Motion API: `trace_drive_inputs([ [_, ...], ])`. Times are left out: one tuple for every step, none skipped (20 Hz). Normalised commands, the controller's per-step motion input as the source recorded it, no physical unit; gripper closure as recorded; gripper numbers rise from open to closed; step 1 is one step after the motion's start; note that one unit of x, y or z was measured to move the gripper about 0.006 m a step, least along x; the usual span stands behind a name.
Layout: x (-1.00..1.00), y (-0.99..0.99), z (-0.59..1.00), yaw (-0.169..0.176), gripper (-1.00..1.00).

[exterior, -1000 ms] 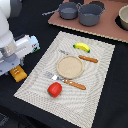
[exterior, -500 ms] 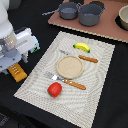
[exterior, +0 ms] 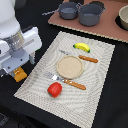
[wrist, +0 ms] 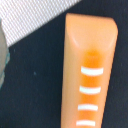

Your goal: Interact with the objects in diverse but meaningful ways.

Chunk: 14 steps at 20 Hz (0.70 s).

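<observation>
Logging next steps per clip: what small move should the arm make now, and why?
Probably a short move up and away from the bread loaf, just let go. The wrist view shows it filling the frame, directly below on the dark table, just off the placemat. The gripper sits right above it, wide open.

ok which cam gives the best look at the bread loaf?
Wrist view: the bread loaf fills the picture, its white score marks clear, lying on the dark surface beside the mat's edge. The exterior view shows only a small orange end poking out beneath the arm; the rest is hidden.
</observation>
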Motion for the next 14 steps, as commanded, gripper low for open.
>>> trace_drive_inputs([
  [0.80,-0.28,0.00,-0.050,-1.00],
  [0.80,-0.27,0.00,-0.038,-1.00],
  [0.85,-0.25,0.07,-0.017,-1.00],
  [0.91,-0.23,0.17,0.000,-1.00],
  [0.93,-0.22,0.24,0.000,-1.00],
  [0.93,-0.23,0.29,0.000,-1.00],
  [0.90,-0.27,0.39,0.000,-1.00],
  [0.86,-0.27,0.47,0.000,-1.00],
  [0.84,-0.26,0.51,0.000,-1.00],
  [0.81,-0.25,0.57,0.000,-1.00],
  [0.79,-0.23,0.63,0.000,-1.00],
  [0.77,-0.22,0.64,0.000,-1.00],
  [0.75,-0.21,0.66,0.000,-1.00],
  [0.77,-0.20,0.70,0.000,-1.00],
])
